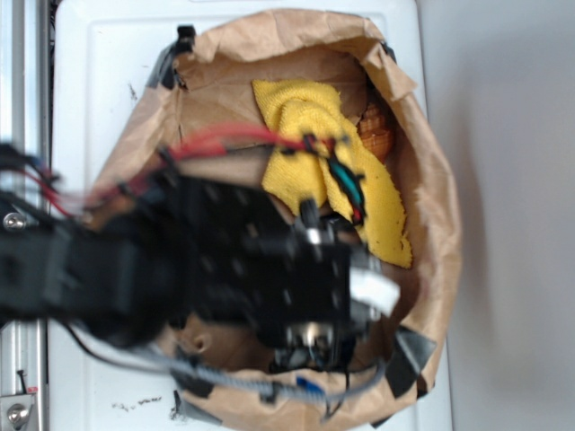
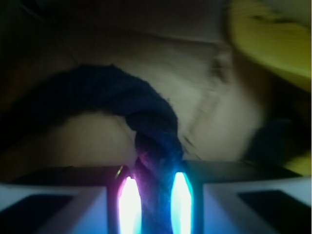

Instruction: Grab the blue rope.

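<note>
White table with dark scuff marks, brown paper crumpled into a nest on it, black tape at edges. Metal rail left. Grey floor right. Bright, even light.

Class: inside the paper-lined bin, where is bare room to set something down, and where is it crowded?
Bare paper lies at the bin's upper left, between the brown paper rim and yellow cloth. The lower middle is crowded: the gripper clamps the blue rope.

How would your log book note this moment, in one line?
gripper: closed on blue rope | place: inside brown paper bag | beside: yellow cloth
</note>
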`<state>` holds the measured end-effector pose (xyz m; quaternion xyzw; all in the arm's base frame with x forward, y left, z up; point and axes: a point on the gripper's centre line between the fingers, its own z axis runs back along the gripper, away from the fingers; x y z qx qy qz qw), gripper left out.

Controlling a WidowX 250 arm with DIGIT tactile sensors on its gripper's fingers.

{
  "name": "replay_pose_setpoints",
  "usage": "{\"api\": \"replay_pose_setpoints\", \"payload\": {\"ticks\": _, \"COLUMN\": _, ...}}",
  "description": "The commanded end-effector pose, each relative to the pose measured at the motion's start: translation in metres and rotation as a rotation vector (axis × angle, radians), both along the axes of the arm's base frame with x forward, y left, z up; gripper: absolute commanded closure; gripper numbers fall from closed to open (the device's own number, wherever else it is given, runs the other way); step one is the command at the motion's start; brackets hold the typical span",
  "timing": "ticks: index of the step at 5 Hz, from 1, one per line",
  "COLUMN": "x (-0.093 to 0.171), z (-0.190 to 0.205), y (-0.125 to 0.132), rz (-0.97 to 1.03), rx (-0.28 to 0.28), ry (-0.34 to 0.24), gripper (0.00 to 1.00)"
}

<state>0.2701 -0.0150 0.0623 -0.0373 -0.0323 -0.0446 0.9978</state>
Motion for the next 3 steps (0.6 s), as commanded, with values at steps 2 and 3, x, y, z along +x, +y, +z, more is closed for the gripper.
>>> {"api": "replay_pose_setpoints", "payload": {"ticks": 2, "x": -0.015, "z": 0.108, "y": 0.030, "rz": 0.230, "rx": 0.078, "ry": -0.125, "gripper": 1.00}}
{"api": "replay_pose_setpoints", "payload": {"ticks": 3, "x": -0.014, "z": 0.106, "y": 0.028, "rz": 0.273, "rx": 0.127, "ry": -0.132, "gripper": 1.00}}
